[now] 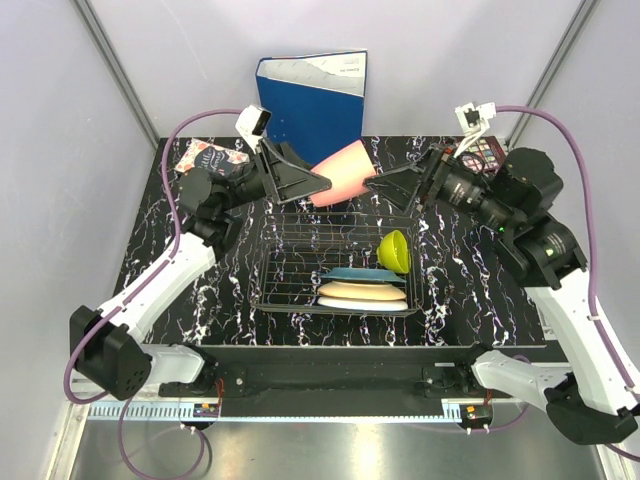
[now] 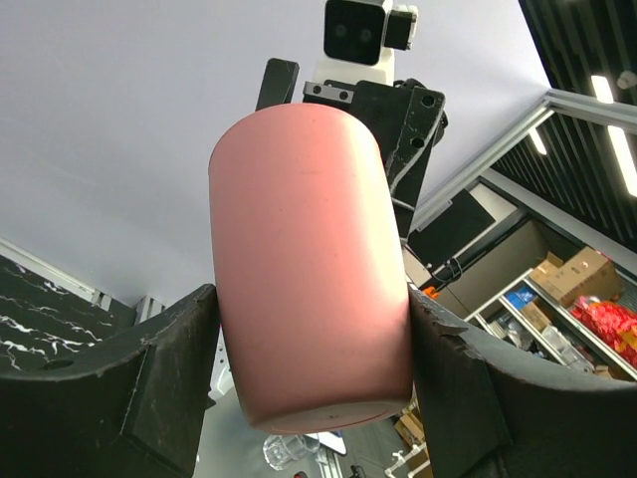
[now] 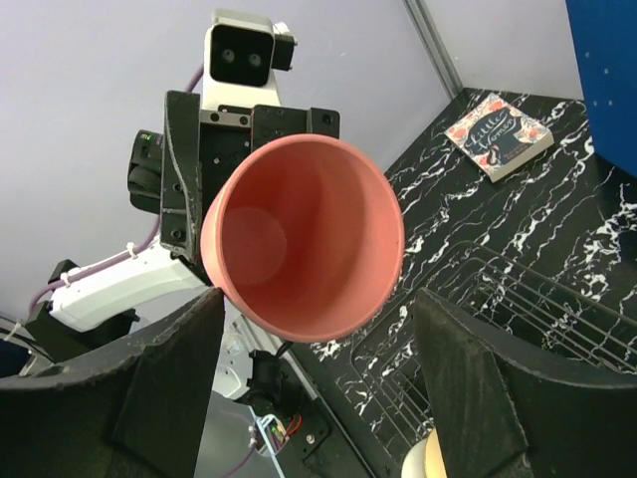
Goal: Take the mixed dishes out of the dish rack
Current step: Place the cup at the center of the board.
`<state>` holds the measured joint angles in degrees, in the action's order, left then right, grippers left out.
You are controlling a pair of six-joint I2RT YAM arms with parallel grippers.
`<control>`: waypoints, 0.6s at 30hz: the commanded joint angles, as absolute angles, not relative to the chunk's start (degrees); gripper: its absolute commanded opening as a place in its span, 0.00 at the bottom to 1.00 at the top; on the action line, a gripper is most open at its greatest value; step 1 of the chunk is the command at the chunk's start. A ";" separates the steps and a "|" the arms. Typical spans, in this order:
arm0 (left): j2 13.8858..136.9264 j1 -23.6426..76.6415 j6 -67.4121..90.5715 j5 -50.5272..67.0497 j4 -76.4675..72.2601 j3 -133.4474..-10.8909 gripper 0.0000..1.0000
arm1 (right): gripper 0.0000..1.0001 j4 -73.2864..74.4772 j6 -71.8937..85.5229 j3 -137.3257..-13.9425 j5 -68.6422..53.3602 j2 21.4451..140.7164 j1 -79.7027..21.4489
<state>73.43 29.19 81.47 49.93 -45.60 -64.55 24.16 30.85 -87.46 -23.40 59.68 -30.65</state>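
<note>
- Progress, by my reading: early to middle. One pink cup (image 1: 345, 172) is up out of the dish rack (image 1: 290, 255) but not yet set down anywhere.
- Left in the rack: a yellow-green bowl (image 1: 396, 250) standing on edge at the 3 o'clock side. Toward 5 o'clock lies a stack of teal plate (image 1: 350, 273), cream plate (image 1: 360, 290) and white plate (image 1: 365, 304). No other cup shows in any view, so I cannot say whether others are already out.
- Left gripper (image 1: 312, 185): clamped on the pink cup near its base, one finger on either flank in the left wrist view. The cup hangs tilted in the air over the rack's 12 o'clock edge, mouth toward 3 o'clock.
- Right gripper (image 1: 385, 188): fingers spread wide and holding nothing, just beside the cup's mouth at its 3 o'clock. Its wrist view looks straight into the cup — the rim sits between the fingers, apart from both.
- Likely a hand-over in the making; the cup, bowl and three plates all await placing.
</note>
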 commanded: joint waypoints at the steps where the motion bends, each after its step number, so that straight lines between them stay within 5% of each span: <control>1: 73.03 29.88 80.24 50.62 -47.11 -65.04 0.00 | 0.80 19.25 31.64 -87.10 -26.01 60.55 -30.94; 7: 74.79 31.02 79.72 51.06 -46.94 -66.44 0.00 | 0.70 17.93 32.69 -85.52 -28.30 61.87 -30.94; 12: 75.85 31.11 79.63 51.68 -46.23 -66.44 0.00 | 0.39 17.40 32.52 -84.20 -28.30 61.61 -31.03; 18: 76.90 31.20 79.63 52.21 -46.49 -67.23 0.00 | 0.31 17.40 32.69 -83.85 -27.86 61.52 -31.03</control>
